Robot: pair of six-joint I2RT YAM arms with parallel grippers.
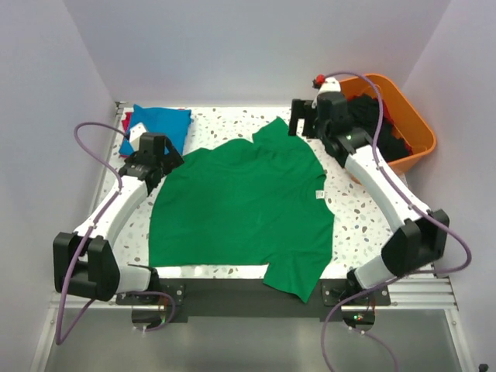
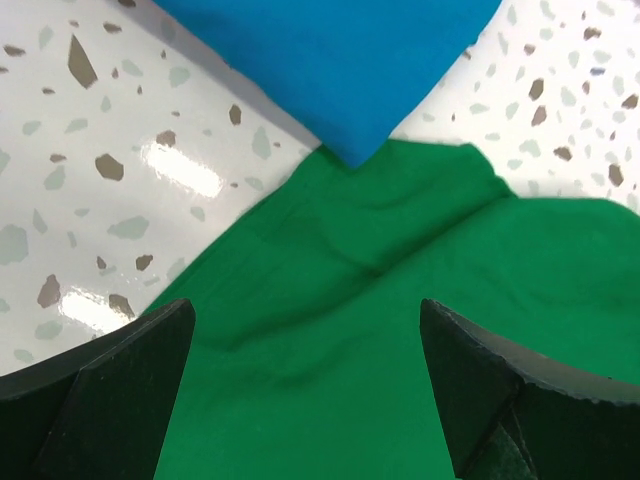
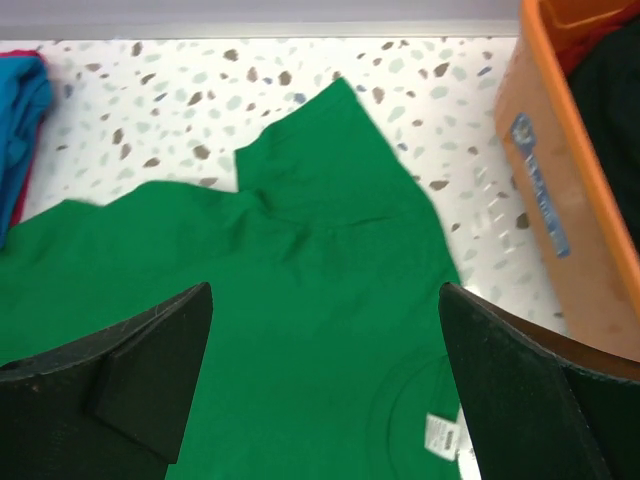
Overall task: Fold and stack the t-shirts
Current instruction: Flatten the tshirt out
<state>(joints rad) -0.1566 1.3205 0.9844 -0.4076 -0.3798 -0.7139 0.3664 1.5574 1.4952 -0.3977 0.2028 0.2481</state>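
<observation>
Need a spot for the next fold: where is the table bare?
Bare tabletop along the far edge, between the folded blue t-shirt and the far sleeve of the green t-shirt. A narrower strip runs between that shirt and the right arm. Crowded: the middle, covered by green cloth, and the far right corner by the orange tub.

Bright, even light; glare on table (image 2: 172,166) (left wrist); slight blur.

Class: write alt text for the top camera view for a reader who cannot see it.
A green t-shirt lies spread on a speckled table, partly hanging over the near edge. The left gripper and right gripper, both open, flank its far side; a folded blue shirt sits back left, an orange tub back right.
</observation>
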